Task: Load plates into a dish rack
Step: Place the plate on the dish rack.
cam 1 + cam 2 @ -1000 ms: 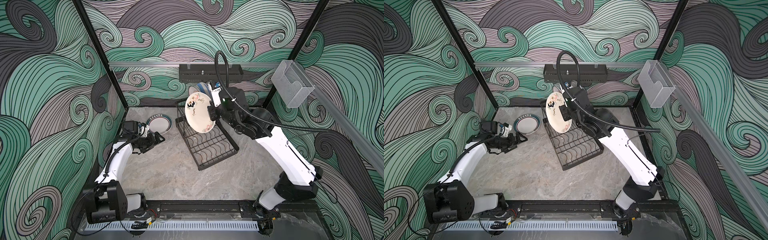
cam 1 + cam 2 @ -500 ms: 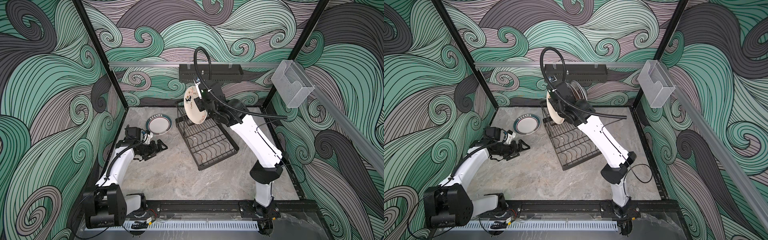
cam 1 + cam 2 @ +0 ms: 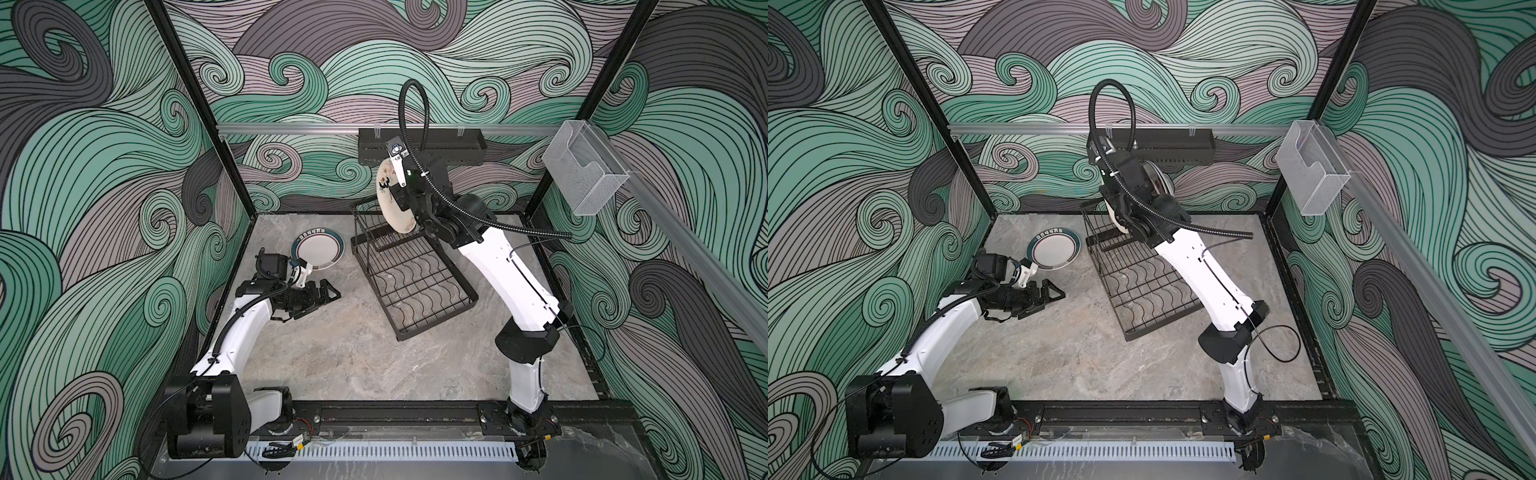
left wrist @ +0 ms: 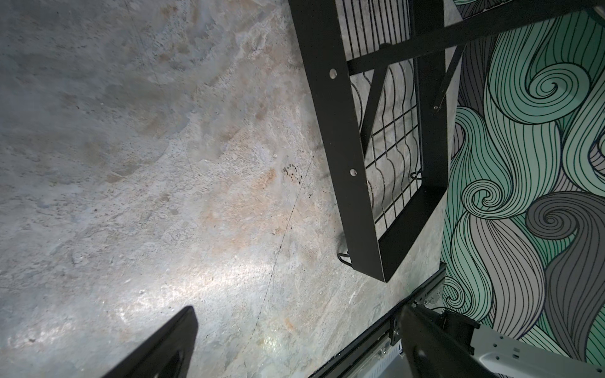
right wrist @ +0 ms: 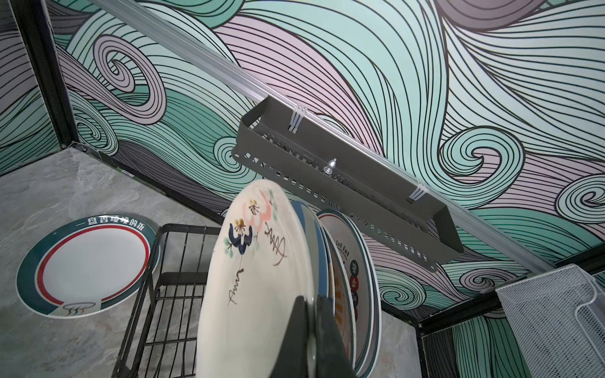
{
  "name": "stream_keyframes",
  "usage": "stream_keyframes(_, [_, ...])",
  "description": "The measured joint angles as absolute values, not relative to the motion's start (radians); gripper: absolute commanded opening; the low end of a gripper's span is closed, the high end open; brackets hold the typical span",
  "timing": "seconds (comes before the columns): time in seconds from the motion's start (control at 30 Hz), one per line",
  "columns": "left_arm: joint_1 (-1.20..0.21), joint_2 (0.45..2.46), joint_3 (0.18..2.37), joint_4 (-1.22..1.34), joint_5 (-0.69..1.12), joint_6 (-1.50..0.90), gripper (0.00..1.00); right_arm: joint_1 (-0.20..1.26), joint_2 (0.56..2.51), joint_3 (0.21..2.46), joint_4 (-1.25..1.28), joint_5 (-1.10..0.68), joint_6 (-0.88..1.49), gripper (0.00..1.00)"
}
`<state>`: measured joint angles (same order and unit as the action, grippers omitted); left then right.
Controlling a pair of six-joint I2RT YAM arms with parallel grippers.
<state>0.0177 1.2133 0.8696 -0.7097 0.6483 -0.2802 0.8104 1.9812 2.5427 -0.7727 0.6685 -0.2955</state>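
Placement at the far end of the dish rack (image 3: 415, 282), as we read it in both top views and the wrist views. The right pincer (image 5: 309, 320) is clamped narrowly on the rim of a cream floral plate (image 5: 248, 278), one finger on each face. The plate stands on edge, nearly upright, and extends away from the pincer over the raised upper tier. We cannot tell whether its lowest edge touches the wires. Just behind the floral plate, several other plates (image 5: 357, 261) stand on edge in the same tier, close together. The nearest has a blue rim and a farther whitish one carries red and dark markings; whether the held plate touches them is not clear. Above them a black perforated shelf (image 5: 343, 183) hangs from the wall rail. The rack's flat lower grid with wavy wires holds no plates. A teal-rimmed white plate (image 3: 318, 249) lies flat on the counter (image 3: 353, 365) just beside the rack's far left corner. The left pincer (image 3: 320, 297) has its jaws spread wide and holds nothing. It hovers low over the counter, near the teal-rimmed plate but apart from it, and points toward the rack's lower tier.
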Motion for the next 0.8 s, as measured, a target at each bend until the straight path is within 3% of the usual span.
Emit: stream_keyframes(0.8, [0.004, 1.213, 0.867, -0.710, 0.636, -0.280, 0.99, 0.809, 2.062, 2.508, -0.595, 0.695, -0.591, 0.00])
